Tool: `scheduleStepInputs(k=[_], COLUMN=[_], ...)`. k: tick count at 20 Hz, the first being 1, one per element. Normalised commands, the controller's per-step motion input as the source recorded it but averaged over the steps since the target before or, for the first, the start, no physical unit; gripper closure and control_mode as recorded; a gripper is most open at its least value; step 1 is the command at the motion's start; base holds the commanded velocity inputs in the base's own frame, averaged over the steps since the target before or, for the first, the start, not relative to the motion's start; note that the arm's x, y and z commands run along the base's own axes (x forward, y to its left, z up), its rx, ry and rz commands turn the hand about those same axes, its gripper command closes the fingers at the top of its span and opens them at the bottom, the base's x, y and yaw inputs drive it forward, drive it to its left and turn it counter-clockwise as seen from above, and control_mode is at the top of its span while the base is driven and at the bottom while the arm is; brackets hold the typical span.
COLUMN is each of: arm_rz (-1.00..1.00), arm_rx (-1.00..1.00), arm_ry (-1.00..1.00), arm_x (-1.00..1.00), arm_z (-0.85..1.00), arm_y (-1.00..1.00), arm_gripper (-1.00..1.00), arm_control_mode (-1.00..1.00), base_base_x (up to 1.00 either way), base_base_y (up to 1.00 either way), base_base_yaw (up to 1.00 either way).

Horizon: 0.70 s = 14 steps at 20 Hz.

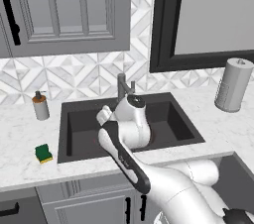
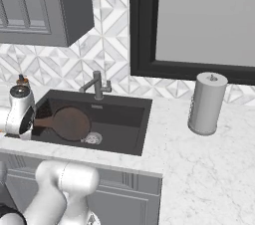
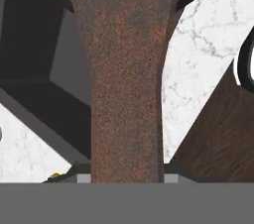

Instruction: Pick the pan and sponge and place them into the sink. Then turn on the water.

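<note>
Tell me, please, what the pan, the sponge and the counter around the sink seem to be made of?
The pan: probably rough cast iron or rusted metal; its handle looks matte, speckled brown and grainy in the hand view.
The sponge: likely foam, a green top layer over a yellow one, with no shine.
The counter: it looks like polished white marble with thin grey veins, though it could be an imitation.

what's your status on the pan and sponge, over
Jaws shut on the dark-brown frying pan's long handle, pan low over the dark-grey sink. Green-and-yellow sponge on the white marble counter, left of the basin. Nothing in the way.
</note>
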Motion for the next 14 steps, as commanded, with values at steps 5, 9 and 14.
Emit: scheduleStepInputs(k=[5,9,14], arm_rz=[0.03,0.01,-0.04], arm_rx=[0.0,-0.01,-0.14], arm_ry=[0.0,0.07,0.07], arm_x=[0.74,0.87,0.52], arm_z=[0.0,0.0,0.0], arm_y=[-0.76,-0.12,0.12], arm_gripper=[1.0,1.0,1.0], arm_control_mode=[-1.0,-1.0,-1.0], base_base_x=[0.0,0.0,0.0], base_base_y=[0.0,0.0,0.0], base_base_yaw=[0.0,0.0,0.0])
